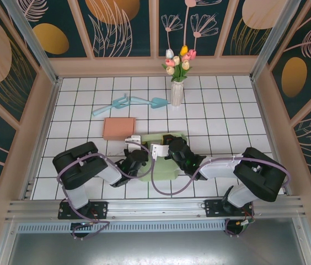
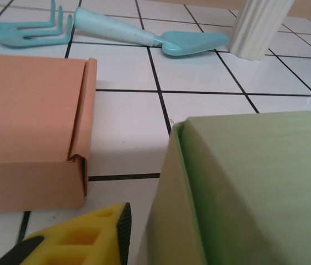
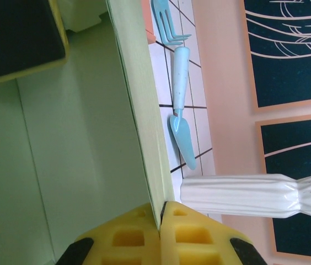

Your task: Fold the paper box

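Note:
The green paper box (image 1: 165,165) lies half-formed on the tiles between my two arms. My left gripper (image 1: 139,155) is at its left wall (image 2: 166,210). One yellow finger (image 2: 89,234) stands outside that wall with a small gap to it, and the box hides the other finger. My right gripper (image 3: 161,212) is shut on the top edge of the box's far wall (image 3: 141,121), pinching the thin card between both yellow pads. From above, that right gripper (image 1: 173,149) sits over the box's back edge.
An orange flat box (image 1: 119,128) lies just left of the green one, close to my left finger (image 2: 28,138). Behind them are a blue rake (image 1: 114,105), a blue trowel (image 1: 147,101) and a white vase of flowers (image 1: 176,91). Wooden walls ring the table.

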Controlling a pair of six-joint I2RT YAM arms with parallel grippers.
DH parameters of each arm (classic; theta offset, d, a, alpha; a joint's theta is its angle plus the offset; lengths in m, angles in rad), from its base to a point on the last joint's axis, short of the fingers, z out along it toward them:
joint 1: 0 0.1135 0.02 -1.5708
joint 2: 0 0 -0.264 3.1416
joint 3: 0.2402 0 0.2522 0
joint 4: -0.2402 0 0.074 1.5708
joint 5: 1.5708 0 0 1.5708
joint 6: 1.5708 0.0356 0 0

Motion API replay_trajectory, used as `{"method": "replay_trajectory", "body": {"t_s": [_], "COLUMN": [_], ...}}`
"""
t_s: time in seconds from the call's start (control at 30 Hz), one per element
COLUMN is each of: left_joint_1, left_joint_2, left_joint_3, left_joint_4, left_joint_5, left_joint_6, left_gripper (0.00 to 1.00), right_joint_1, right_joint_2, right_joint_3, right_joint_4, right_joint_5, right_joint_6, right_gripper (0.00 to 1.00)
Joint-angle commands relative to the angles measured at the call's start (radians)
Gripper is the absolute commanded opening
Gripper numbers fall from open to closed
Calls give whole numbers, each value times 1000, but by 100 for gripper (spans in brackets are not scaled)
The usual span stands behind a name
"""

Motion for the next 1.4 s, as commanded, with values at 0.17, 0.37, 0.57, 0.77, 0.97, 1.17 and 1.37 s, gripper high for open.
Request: {"method": "replay_trajectory", "body": {"t_s": [0.17,0.37,0.57,0.77,0.97,1.17,1.37], "left_joint_1": [11,11,11,-13,-21,-21,-21], "left_joint_2": [64,48,8,-44,-133,-98,15], "left_joint_3": [78,135,65,14,-29,24,97], "left_joint_4": [-297,-476,-218,-104,-126,-185,-230], "left_joint_5": [-334,-392,-182,-62,-64,-138,-200], "left_joint_6": [-195,-273,-93,-35,-40,-23,-39], "left_gripper": [0,0,31,44,49,23,0], "right_joint_1": [-7,-7,-7,-16,-18,-16,-13], "right_joint_2": [55,57,67,78,77,68,57], "right_joint_3": [-73,-71,-70,-67,-65,-65,-67], "right_joint_4": [-242,-237,-229,-220,-220,-232,-238], "right_joint_5": [-46,-43,-45,-46,-65,-81,-89], "right_joint_6": [62,70,82,105,127,149,158], "right_gripper": [0,0,0,0,0,0,0]}}
